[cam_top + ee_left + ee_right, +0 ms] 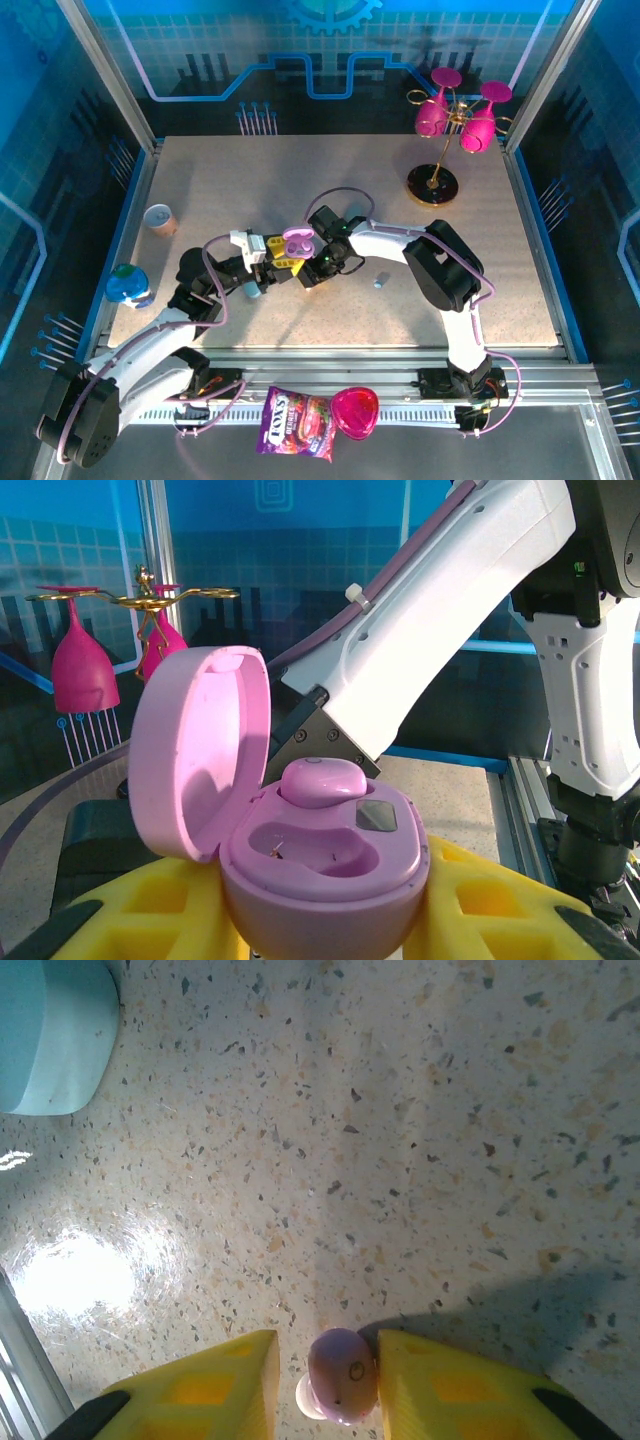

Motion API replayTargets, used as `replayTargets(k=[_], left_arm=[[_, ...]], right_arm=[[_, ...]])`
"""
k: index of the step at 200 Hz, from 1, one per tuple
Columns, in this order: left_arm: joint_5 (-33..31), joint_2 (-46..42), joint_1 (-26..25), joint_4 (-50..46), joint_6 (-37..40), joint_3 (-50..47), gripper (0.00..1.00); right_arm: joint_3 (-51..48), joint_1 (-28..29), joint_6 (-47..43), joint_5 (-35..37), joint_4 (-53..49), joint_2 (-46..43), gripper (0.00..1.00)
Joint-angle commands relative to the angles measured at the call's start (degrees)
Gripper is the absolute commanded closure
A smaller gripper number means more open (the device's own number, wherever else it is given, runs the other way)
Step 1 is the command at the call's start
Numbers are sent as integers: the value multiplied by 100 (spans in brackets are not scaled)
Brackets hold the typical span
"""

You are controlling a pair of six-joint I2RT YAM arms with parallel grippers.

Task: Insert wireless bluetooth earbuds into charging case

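The left gripper (325, 925) is clamping the opened pink charging case (330, 865) upright, presumably keeping its empty bay accessible, while the right gripper (325, 1392) is closing around a purple earbud (343, 1372) on the table (400, 1160), for insertion.

Smooth, softly glossy pink plastic charging case (330, 880) — speckled, stone-look table (400, 1160).

The top camera overlooked the speckled beige tabletop (300, 180) from high behind the arms. The left wrist camera sat level against the open pink pebble-shaped plastic case (320, 875) (298, 240), visible overhead too; the right wrist camera looked straight down past a tiny purple earbud (342, 1388).
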Motion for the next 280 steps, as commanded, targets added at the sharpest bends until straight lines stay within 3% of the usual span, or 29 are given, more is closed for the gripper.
replayTargets(k=[1,75,120,214,280], left_arm=[[27,14,-30,123,-4,82,68],[-8,14,-35,118,11,53,68],[-171,5,-27,102,93,12,68],[-1521,337,-32,349,571,-314,68],[-1876,936,-79,511,868,-345,68]], right_arm=[[-71,78,-96,-121,-163,-85,71],[-98,79,-120,119,-241,-185,79],[-393,-47,27,413,-29,-747,81],[-890,-660,-1,1069,-462,-2470,82],[-317,-426,50,1429,-963,-3311,82]])
